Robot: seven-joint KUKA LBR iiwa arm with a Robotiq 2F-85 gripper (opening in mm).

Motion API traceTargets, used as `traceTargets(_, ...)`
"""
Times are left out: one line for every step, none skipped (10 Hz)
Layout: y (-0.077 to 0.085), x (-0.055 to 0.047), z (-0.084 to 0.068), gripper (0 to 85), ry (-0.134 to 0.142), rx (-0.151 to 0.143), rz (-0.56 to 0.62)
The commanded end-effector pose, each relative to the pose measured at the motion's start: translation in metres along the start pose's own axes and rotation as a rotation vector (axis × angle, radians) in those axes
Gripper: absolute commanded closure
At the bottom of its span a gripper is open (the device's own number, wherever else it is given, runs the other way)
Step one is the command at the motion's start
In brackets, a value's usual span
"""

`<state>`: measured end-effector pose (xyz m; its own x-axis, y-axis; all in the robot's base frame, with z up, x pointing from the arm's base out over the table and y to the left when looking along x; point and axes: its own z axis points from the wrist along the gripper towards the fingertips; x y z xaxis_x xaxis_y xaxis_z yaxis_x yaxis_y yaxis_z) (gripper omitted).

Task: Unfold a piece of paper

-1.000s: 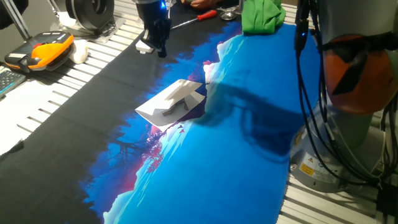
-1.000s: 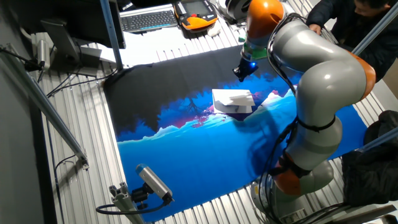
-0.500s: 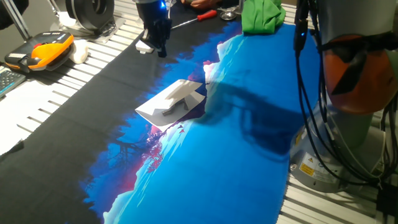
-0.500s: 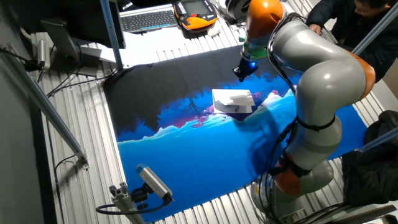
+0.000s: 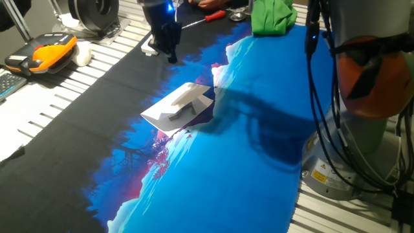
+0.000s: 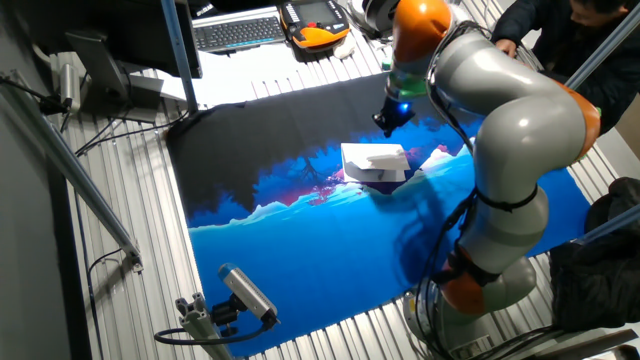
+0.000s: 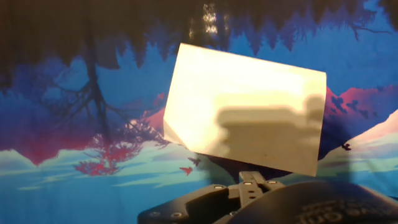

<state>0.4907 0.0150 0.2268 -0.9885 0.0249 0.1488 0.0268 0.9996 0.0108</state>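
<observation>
Since a second ago, the gripper (image 5: 169, 46) is sliding a little bit toward the piece of paper (image 5: 178, 106), and the paper is lying just where it was. The gripper is hanging over the dark end of the colourful mat (image 5: 246, 149), with a small blue light glowing just above it. It is not touching the paper; the two are near, but there is a strip of dark mat between them.

Seen from the other side, the gripper (image 6: 386, 120) is sitting just above and a bit past the far edge of the paper (image 6: 375, 161). The big grey and orange arm (image 6: 510, 130) is bending over the table behind it.

From the hand's own camera, the paper (image 7: 245, 112) is filling the middle, lying folded on the mat's (image 7: 74, 180) picture of trees and snowy hills. One part of the paper is looking raised, and a grey shadow is falling across it. The dark base of the hand is showing at the bottom edge.

The fingers are shut. They look dark and small, and they are holding nothing.

A green cloth (image 5: 272, 16) is lying at the far end of the table.
</observation>
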Motion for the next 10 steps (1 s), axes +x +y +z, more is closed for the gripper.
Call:
traceTargets(0.002,0.003,0.007,85.0,-0.002,-0.003,0.003)
traceTargets(0.004,0.006,0.018,85.0,-0.018,-0.006,0.008)
traceTargets(0.006,0.01,0.029,85.0,-0.034,-0.004,0.006)
traceTargets(0.008,0.012,0.04,85.0,-0.047,0.003,0.003)
traceTargets(0.01,0.014,0.051,85.0,-0.059,0.006,0.0)
traceTargets(0.011,0.016,0.059,85.0,-0.07,0.01,-0.003)
traceTargets(0.011,0.017,0.067,85.0,-0.082,0.015,-0.006)
traceTargets(0.011,0.018,0.073,85.0,-0.085,0.015,-0.009)
traceTargets(0.01,0.019,0.079,85.0,-0.09,0.015,-0.014)
traceTargets(0.01,0.02,0.087,85.0,-0.102,0.015,-0.014)
